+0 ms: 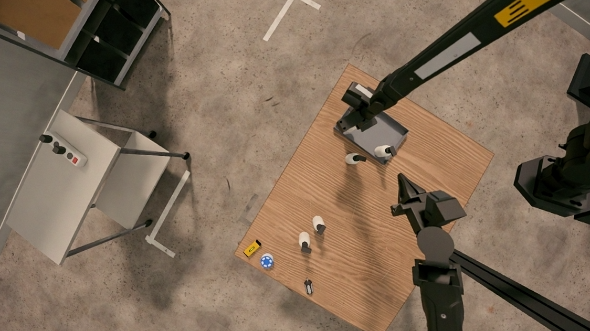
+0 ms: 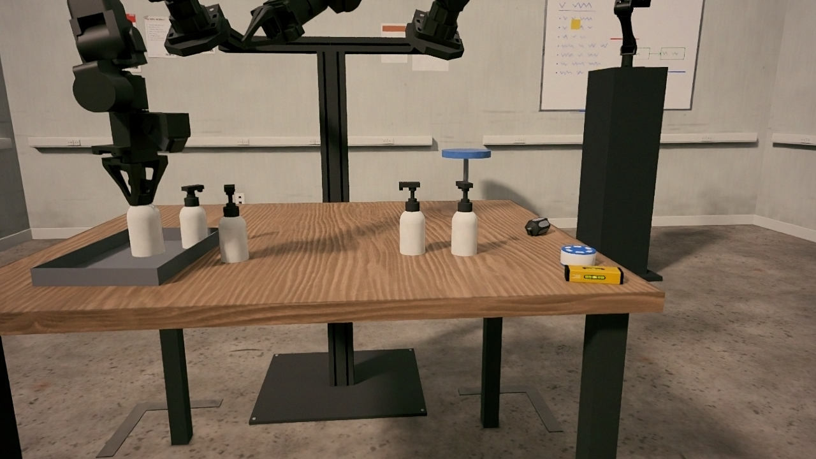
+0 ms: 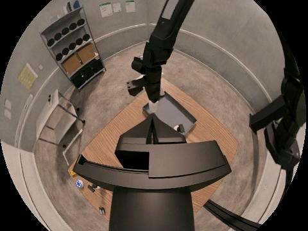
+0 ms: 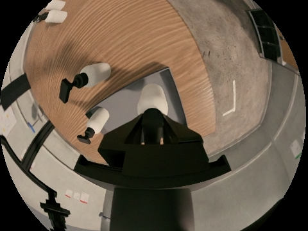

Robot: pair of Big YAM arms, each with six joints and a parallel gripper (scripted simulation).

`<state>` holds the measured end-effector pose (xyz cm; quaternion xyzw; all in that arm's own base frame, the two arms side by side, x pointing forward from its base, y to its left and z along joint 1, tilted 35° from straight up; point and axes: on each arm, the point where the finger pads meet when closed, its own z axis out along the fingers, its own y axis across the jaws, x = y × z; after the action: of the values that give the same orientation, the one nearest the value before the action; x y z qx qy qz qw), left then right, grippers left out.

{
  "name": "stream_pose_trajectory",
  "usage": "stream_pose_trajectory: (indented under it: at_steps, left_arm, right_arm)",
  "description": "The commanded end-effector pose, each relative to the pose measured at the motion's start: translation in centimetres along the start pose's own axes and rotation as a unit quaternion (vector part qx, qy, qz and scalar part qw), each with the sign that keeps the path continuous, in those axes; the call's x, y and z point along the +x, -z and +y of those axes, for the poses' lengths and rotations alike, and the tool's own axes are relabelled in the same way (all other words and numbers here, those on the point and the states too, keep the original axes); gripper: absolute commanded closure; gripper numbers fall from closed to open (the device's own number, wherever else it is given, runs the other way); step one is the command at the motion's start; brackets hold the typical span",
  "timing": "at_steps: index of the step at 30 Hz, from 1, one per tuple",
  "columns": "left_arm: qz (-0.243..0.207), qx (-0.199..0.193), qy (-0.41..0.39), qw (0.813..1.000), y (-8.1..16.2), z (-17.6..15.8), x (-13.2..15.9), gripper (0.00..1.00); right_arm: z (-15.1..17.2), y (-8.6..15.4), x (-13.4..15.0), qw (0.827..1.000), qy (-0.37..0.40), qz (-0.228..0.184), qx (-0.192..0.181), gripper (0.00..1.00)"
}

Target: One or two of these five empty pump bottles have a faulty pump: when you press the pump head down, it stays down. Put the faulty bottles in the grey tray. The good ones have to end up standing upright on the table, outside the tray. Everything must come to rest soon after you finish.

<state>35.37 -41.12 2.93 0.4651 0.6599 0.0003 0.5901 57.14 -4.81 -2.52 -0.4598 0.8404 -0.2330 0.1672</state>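
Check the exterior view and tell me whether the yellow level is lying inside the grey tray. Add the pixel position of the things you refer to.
No, the yellow level [image 1: 252,248] [image 2: 593,275] lies at the opposite end of the table.

2 bottles [image 1: 382,151] [image 2: 194,226] [image 4: 98,120] in tray [image 1: 381,138] [image 2: 97,276] [image 3: 179,112] [image 4: 123,93], 1 prob. just above/touching floor, 3 outside on tbl [image 1: 355,206] [image 2: 331,285] [image 3: 112,135] [image 4: 128,38].

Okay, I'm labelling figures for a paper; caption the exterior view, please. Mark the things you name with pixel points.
The right gripper [image 2: 142,196] [image 4: 152,117] grips a pump bottle [image 2: 146,231] [image 4: 153,99] over the grey tray [image 2: 95,276] [image 4: 126,93]; four others stand upright.
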Motion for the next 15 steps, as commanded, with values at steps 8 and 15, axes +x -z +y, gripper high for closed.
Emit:
stream_pose_trajectory:
  at_steps: [8, 15]
  left_arm:
    - [-0.006, 0.001, -0.001, 1.0, -0.2, -0.1, -0.7, 1.0]
    - [-0.006, 0.001, -0.001, 1.0, -0.2, -0.1, -0.7, 1.0]
  right_arm:
    - [-1.2, -2.0, 0.1, 1.0, -0.005, -0.004, 0.01, 0.78]
    - [-1.1, -3.1, 0.2, 1.0, -0.004, -0.003, 0.009, 0.78]
